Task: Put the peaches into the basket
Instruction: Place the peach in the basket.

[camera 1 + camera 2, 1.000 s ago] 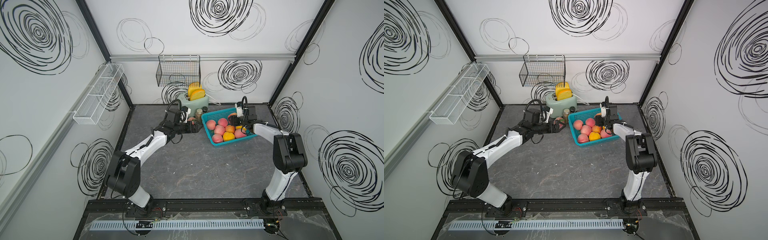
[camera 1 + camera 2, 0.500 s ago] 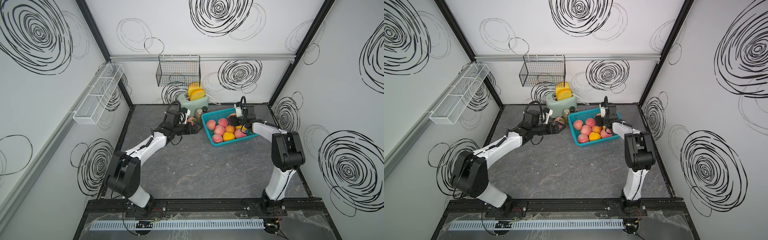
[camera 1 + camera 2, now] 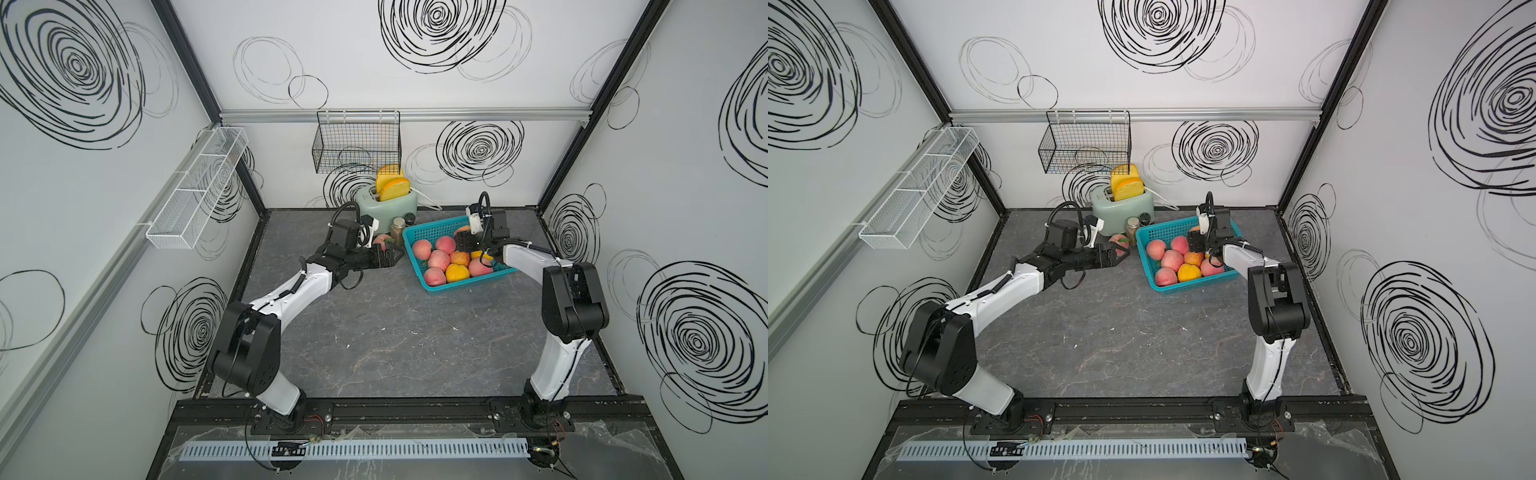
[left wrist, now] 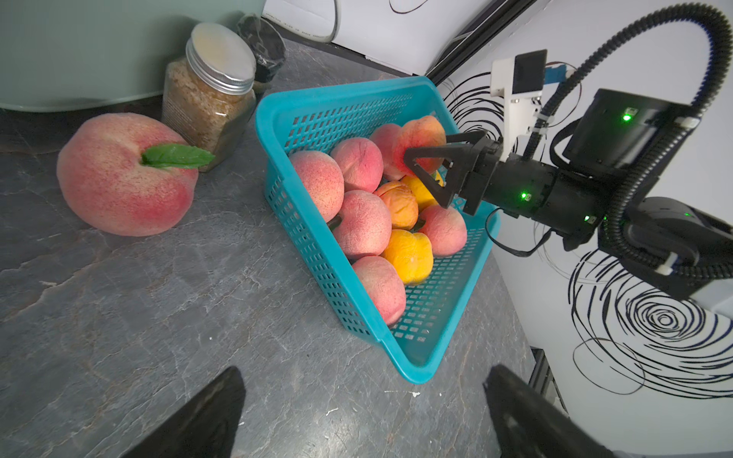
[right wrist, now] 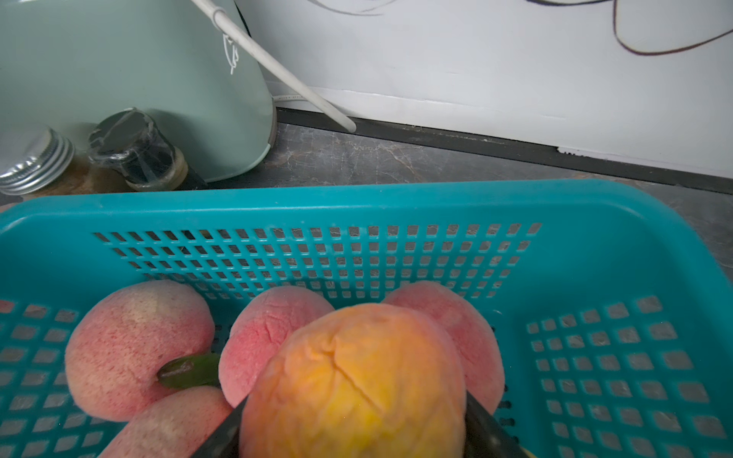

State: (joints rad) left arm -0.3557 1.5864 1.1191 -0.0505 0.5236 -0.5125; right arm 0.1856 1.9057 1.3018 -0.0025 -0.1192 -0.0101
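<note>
Right jaws have edged further in over the basket (image 4: 341,93), clamped on an orange peach (image 5: 357,380) atop the other peaches (image 4: 359,224); we rec. opening fully, low, then lifting clear; left jaws gape nr last peach (image 4: 127,174) on bench (image 4: 158,317).

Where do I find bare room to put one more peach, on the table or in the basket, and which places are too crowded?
Free: the table stretch in front of the basket, between both arms; the basket's bare floor beside the peach pile. Crowded: the back, where toaster, two jars and a loose peach sit close beside the basket.
</note>
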